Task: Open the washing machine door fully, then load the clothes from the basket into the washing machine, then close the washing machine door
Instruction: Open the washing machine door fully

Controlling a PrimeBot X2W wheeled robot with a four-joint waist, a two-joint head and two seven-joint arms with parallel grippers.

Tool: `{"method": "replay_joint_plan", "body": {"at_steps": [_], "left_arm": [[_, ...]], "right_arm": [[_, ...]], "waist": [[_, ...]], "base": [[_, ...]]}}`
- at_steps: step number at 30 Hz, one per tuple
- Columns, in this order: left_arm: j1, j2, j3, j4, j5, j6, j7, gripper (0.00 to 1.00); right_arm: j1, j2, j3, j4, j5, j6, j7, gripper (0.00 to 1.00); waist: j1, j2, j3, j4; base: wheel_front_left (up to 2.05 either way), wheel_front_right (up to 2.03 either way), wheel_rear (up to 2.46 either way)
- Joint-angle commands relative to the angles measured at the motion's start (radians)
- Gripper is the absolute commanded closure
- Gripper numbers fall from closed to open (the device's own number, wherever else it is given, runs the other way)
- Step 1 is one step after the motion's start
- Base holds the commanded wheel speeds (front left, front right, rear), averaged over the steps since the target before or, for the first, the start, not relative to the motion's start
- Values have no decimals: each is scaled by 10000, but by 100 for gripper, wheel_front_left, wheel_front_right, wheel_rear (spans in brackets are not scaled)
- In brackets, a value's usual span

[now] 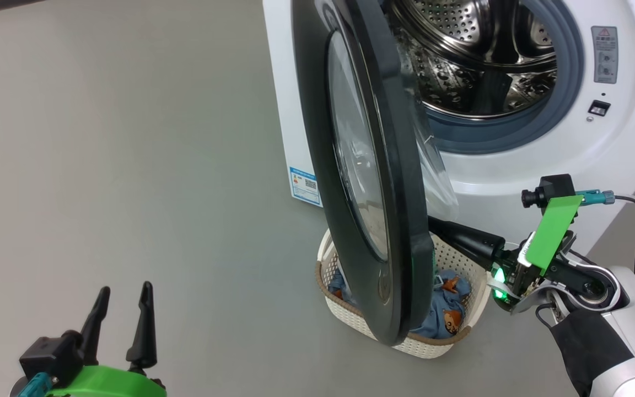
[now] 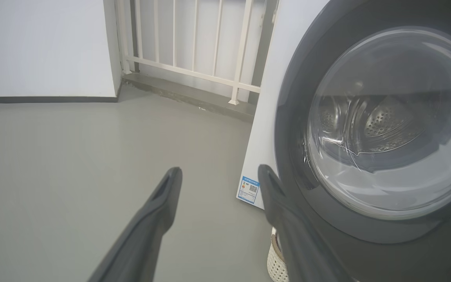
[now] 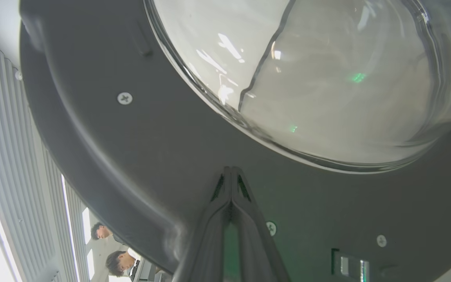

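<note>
Washer [image 1: 516, 165] drum is bare. Door [image 1: 350, 165] stands about half open, so I judge step one unfinished, with loading and closing left. Basket [image 1: 350, 317] sits under the door, clothes [image 1: 444, 309] inside. My right gripper [image 3: 231, 170], pinched shut and empty, is at the door's inner face. My left gripper [image 1: 124, 288] hangs spread wide, holding nothing.

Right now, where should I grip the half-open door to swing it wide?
The door: probably its free rim, from the inner side. That edge is a narrow band, likely easy to pinch; the bulging glass gives no hold.
</note>
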Motion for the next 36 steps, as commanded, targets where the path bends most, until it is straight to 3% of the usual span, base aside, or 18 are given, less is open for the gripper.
{"method": "replay_joint_plan", "body": {"at_steps": [1, 12, 21, 25, 26, 27, 32, 36], "left_arm": [[-227, 248, 306, -198, 44, 47, -54, 0], [-195, 290, 346, -252, -3, 137, -56, 0], [-172, 301, 338, -335, -8, 162, -58, 0], [-135, 283, 328, -362, -26, 156, -59, 0], [-117, 274, 324, -369, -30, 155, -59, 0], [-102, 268, 320, -383, -26, 154, -59, 0], [-75, 246, 301, -469, 6, 156, -60, 0], [-37, 227, 313, -540, 24, 173, -60, 0]], "right_arm": [[53, 129, 191, -307, -70, 17, 77, 100], [27, 255, 189, -250, -129, 17, 192, 100], [-21, 244, 22, -526, -399, 17, -106, 100], [72, 249, -103, -768, -577, 17, -413, 56], [121, 248, -124, -846, -630, 17, -488, 20], [173, 251, -143, -923, -681, 17, -563, 0], [382, 225, -185, -1538, -1164, 17, -1129, 0], [638, 66, -50, -2162, -2255, 17, -2277, 0]], "waist": [[0, 0, 13, 47], [0, 0, 41, -87], [0, 0, 51, -642], [0, 0, -5, -1035], [0, 0, -33, -1150], [0, 0, -59, -1268], [0, 0, -143, -1871], [0, 0, -171, -2322]], "base": [[0, 0, 0], [0, 0, 0], [0, 0, 0], [0, 0, 0], [0, 0, 0], [0, 0, 0], [0, 0, 0], [0, 0, 0]]}}
